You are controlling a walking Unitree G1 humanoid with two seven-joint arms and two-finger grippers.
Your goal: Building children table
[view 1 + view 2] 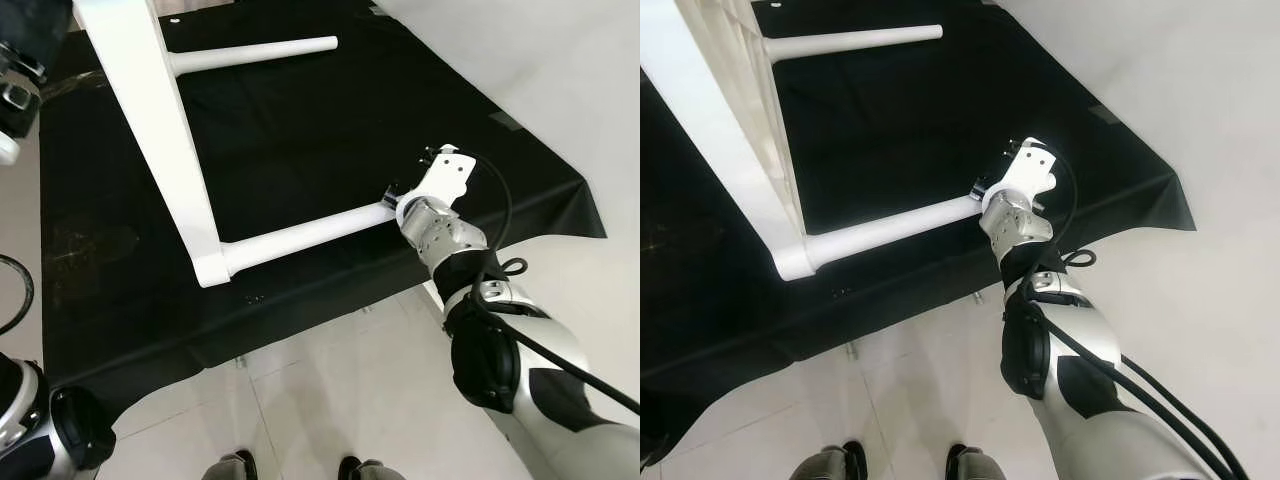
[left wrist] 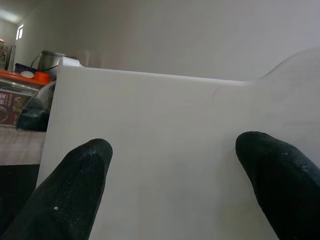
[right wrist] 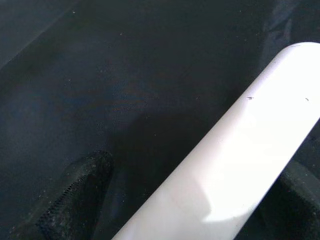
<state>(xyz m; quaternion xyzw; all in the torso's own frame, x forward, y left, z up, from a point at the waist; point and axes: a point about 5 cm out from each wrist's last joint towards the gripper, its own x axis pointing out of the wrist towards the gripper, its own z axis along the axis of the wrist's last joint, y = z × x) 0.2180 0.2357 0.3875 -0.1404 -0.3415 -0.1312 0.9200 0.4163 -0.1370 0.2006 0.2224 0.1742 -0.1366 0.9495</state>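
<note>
Sideways, table leg (image 1: 300, 236) toward right pincer (image 1: 392, 196)

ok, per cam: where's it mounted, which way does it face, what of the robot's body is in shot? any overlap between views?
Left eye: head, looking down at the white table frame on the black cloth; right gripper at the near leg, feet below.
Right eye: same scene, with the right arm.
Left wrist: along the left gripper; fingers open against a white panel.
Right wrist: along the right gripper's fingers, with the leg between them.
Shared: both eyes and the right wrist show that leg.
</note>
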